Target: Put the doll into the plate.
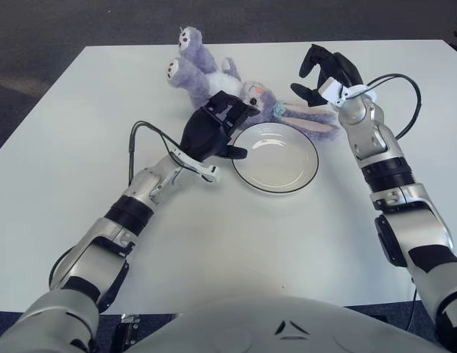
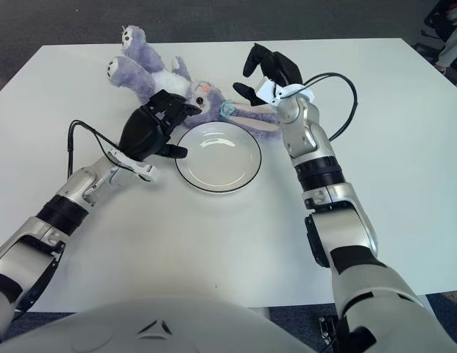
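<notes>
The doll (image 1: 204,70) is a purple plush rabbit lying on its back at the far middle of the table, feet to the far left and long ears (image 1: 309,121) trailing right. The white plate (image 1: 280,162) with a dark rim sits just in front of its head and holds nothing. My left hand (image 1: 222,126) hovers at the plate's left rim, its fingertips by the doll's head, fingers extended and holding nothing. My right hand (image 1: 321,76) hangs above the ears, its fingers spread and curved downward, with nothing in them.
Everything sits on a white table (image 1: 235,243) with dark floor beyond its far edge. Black cables loop from both wrists, one by the left forearm (image 1: 136,136) and one right of the right forearm (image 1: 405,103).
</notes>
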`<action>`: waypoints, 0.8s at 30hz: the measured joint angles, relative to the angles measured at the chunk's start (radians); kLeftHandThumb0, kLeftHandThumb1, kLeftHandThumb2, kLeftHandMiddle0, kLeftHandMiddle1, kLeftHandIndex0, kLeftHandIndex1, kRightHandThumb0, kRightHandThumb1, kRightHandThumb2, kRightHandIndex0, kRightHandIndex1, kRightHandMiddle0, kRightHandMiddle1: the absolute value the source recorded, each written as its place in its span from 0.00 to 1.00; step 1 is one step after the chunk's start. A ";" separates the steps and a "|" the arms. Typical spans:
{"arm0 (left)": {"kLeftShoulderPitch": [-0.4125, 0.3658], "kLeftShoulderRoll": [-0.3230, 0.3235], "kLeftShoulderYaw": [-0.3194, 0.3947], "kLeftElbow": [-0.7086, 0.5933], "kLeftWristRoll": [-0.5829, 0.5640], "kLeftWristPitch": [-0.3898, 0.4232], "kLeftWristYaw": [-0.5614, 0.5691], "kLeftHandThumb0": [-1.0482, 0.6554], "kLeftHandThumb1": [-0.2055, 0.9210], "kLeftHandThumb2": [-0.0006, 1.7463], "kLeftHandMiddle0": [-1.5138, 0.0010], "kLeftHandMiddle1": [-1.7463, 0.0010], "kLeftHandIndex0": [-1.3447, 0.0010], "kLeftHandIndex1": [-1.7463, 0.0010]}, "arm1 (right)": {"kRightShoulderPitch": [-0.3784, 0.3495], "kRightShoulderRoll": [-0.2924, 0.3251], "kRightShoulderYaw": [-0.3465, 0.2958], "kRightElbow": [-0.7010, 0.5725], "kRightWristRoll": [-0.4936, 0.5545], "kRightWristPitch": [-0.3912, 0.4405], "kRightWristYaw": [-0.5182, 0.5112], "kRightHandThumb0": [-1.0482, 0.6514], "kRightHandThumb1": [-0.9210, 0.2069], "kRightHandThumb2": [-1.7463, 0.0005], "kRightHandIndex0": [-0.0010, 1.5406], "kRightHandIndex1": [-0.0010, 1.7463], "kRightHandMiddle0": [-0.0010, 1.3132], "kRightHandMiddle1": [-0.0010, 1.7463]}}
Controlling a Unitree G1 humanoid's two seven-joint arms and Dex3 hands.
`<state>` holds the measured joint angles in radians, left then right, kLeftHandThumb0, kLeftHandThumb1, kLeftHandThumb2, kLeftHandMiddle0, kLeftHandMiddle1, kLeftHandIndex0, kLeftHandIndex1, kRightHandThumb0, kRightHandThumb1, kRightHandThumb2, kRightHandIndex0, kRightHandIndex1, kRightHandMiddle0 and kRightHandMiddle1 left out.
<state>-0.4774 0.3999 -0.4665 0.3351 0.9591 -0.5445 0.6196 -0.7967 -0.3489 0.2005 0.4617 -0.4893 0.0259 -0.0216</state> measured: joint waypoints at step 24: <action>0.000 0.002 -0.059 0.038 0.092 -0.093 0.182 0.38 0.72 0.54 0.61 0.11 0.71 0.00 | -0.161 0.070 0.090 0.336 -0.014 -0.137 -0.072 0.12 0.00 0.68 0.04 0.64 0.01 0.64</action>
<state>-0.4775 0.4017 -0.5258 0.3729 1.0511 -0.6379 0.8017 -0.9574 -0.2788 0.2908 0.7973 -0.5036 -0.1113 -0.0934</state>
